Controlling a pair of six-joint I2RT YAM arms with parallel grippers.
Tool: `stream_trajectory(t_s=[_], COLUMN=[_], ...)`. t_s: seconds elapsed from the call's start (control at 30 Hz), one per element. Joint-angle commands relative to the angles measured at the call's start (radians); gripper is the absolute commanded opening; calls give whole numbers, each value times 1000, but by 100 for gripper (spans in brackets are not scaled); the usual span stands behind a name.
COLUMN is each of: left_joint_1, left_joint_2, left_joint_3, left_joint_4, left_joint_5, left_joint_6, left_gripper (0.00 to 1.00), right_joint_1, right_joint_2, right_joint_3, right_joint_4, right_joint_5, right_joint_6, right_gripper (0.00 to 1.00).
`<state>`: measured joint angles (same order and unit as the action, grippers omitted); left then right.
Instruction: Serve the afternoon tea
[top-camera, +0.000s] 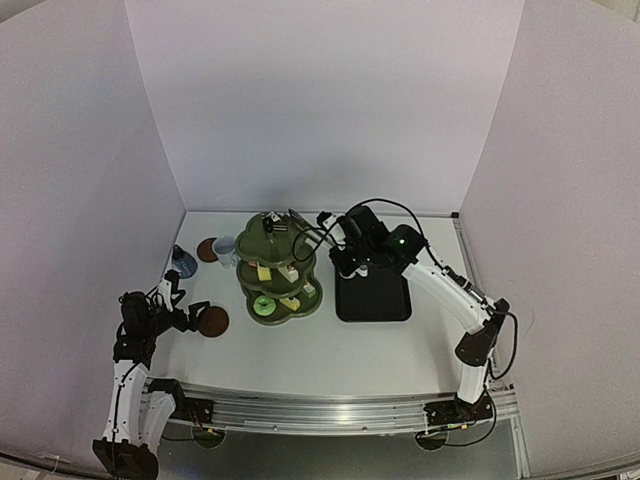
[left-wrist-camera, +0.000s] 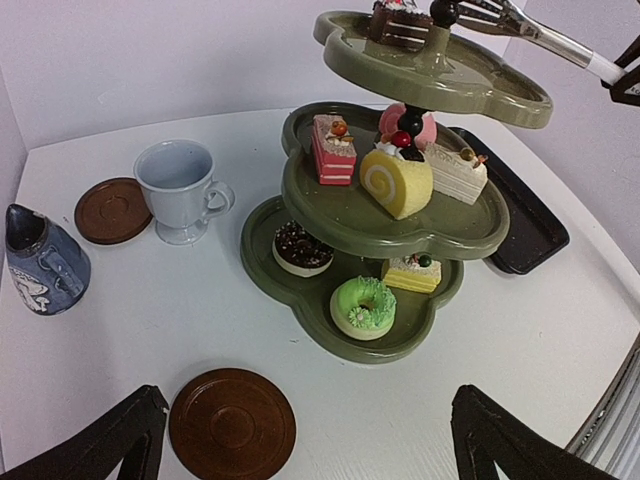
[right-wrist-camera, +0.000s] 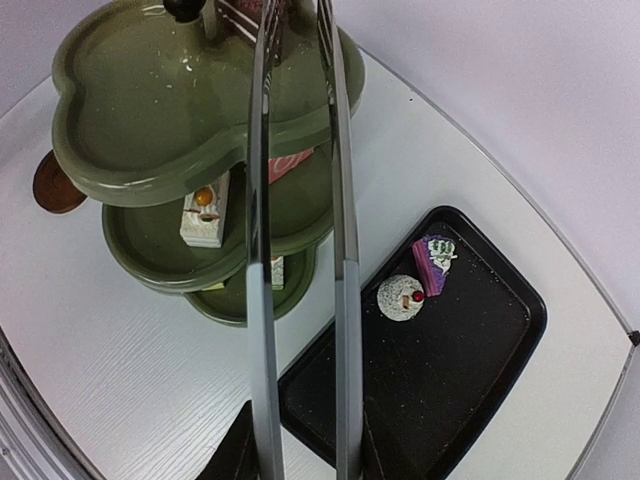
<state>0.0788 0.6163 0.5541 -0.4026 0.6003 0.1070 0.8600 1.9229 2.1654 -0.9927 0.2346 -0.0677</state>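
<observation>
The olive-green three-tier stand (top-camera: 262, 283) (left-wrist-camera: 300, 290) holds a chocolate cake (left-wrist-camera: 398, 24) on top, pink, yellow and white cakes on the middle tier, and a green doughnut (left-wrist-camera: 363, 305) with others at the bottom. My right gripper (top-camera: 346, 243) (right-wrist-camera: 300, 462) is shut on the metal tongs (right-wrist-camera: 262, 250), whose tips reach over the top tier beside the chocolate cake. My left gripper (top-camera: 190, 316) (left-wrist-camera: 310, 450) is open low over the table, with a brown coaster (left-wrist-camera: 232, 425) between its fingers, untouched. The white mug (left-wrist-camera: 180, 188), second coaster (left-wrist-camera: 112, 210) and blue-grey pot (left-wrist-camera: 40, 262) stand at the left.
The black tray (right-wrist-camera: 480, 380) (top-camera: 373, 297) lies right of the stand with a round white cake (right-wrist-camera: 401, 297) and a purple slice (right-wrist-camera: 433, 262) on it. Walls enclose the table on three sides.
</observation>
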Motion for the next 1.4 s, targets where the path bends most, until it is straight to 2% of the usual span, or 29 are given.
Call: stream_trajectory(t_s=[0.0, 0.13, 0.3, 0.5, 0.63, 0.93, 1.37], left_joint_1=[4, 3, 3, 3, 3, 3, 4], left_joint_2=[3, 6, 1, 0, 2, 2, 3], left_joint_3=[16, 17, 18, 17, 17, 18, 18], left_joint_4=[11, 12, 10, 10, 12, 7, 7], left_joint_5=[15, 18, 18, 19, 21, 17, 15], left_joint_6=[15, 14, 13, 13, 12, 11, 15], left_gripper=[100, 100, 100, 100, 100, 100, 100], right_joint_1=[3, 1, -27, -142, -170, -179, -185], right_joint_2=[-122, -155, -209, -327, -354, -280, -166], right_joint_3=[23, 14, -50, -298, -456, -666, -741], right_joint_4=[85, 115, 120, 121, 120, 123, 138], right_joint_5=[39, 35, 100, 93, 77, 60, -14], right_joint_6=[58, 99, 142, 241, 265, 285, 273], right_gripper=[26, 27, 28, 29, 29, 30, 31])
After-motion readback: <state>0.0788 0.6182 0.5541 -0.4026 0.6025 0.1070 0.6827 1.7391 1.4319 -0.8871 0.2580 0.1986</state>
